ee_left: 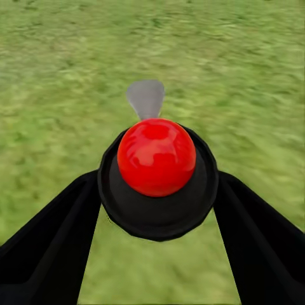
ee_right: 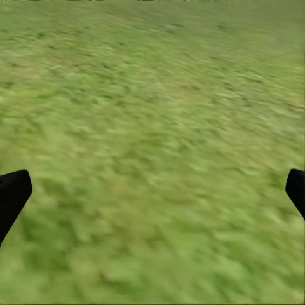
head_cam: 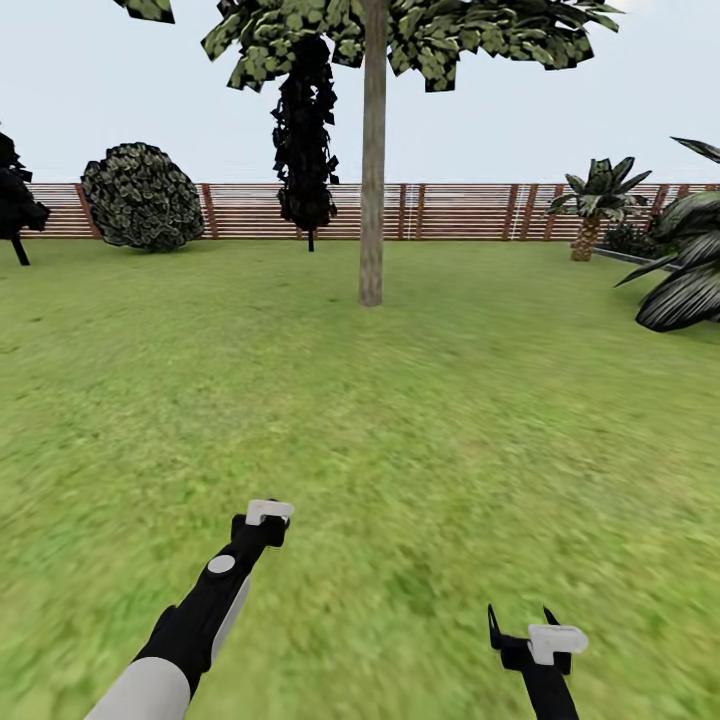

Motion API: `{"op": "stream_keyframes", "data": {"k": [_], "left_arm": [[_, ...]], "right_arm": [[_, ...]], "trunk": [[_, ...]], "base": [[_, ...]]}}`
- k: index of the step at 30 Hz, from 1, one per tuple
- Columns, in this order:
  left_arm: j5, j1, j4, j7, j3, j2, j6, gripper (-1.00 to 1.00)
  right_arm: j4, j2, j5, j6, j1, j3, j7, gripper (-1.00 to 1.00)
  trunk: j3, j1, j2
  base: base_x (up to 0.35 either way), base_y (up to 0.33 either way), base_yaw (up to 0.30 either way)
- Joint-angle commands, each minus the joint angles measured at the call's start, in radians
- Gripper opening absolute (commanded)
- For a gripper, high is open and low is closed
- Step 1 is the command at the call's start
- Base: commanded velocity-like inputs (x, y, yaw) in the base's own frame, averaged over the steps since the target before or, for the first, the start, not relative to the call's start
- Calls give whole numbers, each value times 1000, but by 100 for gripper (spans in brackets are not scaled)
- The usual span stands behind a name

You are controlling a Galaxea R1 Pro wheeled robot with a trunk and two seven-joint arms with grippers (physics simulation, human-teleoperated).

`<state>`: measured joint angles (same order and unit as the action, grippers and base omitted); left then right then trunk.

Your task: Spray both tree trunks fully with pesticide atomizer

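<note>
**Green lawn, atomizer held in left jaws, right jaws empty**

Green, blurred grass floor (head_cam: 420, 400) fills the lower part of the head view. No writing, brand or label can be read on anything.

Left to right in the head view: a black tree (head_cam: 15, 200) cut off at the edge; a round mottled bush (head_cam: 142, 197) against the brown slat fence (head_cam: 450, 210); a narrow all-black tree (head_cam: 305, 140) with a thin stem; just beside it and nearer to the camera, one tree trunk (head_cam: 372, 170), pale grey-beige, upright, base on the grass; its foliage (head_cam: 420, 35) is cut off at the upper frame edge. Further right a small palm (head_cam: 598, 205) by the fence, then dark striped leaves (head_cam: 690, 270) cut off at the edge.

Left gripper (ee_left: 155, 210): in the left wrist view the two black fingers (ee_left: 51, 241) sit on either side of the pesticide atomizer (ee_left: 157, 171), seen as a black round body with a glossy red ball on top and a grey nozzle tip beyond it. Jaws closed onto the black body. In the head view the atomizer is hard to make out past the end of the left arm (head_cam: 215, 590).

Right gripper (head_cam: 520, 625): jaws spread wide, nothing between them, over bare grass. The right wrist view catches the fingertips (ee_right: 13, 194) at opposite frame edges, mostly cut off.

No spray cloud visible.
</note>
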<state>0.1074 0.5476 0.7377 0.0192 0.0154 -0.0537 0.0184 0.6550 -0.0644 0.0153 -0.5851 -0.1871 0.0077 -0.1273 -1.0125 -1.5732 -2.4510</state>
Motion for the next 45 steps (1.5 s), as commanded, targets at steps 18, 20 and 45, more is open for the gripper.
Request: {"op": "stream_keyframes", "data": {"k": [18, 20, 45], "left_arm": [[0, 0, 0, 1, 0, 0, 0, -100], [0, 0, 0, 1, 0, 0, 0, -100], [0, 0, 0, 1, 0, 0, 0, -100]], "right_arm": [[0, 0, 0, -1, 0, 0, 0, 100], [0, 0, 0, -1, 0, 0, 0, 100], [-1, 0, 0, -1, 0, 0, 0, 100]], "trunk": [[0, 0, 0], [0, 0, 0], [0, 0, 0]], "base": [[335, 0, 0], [335, 0, 0], [335, 0, 0]]}}
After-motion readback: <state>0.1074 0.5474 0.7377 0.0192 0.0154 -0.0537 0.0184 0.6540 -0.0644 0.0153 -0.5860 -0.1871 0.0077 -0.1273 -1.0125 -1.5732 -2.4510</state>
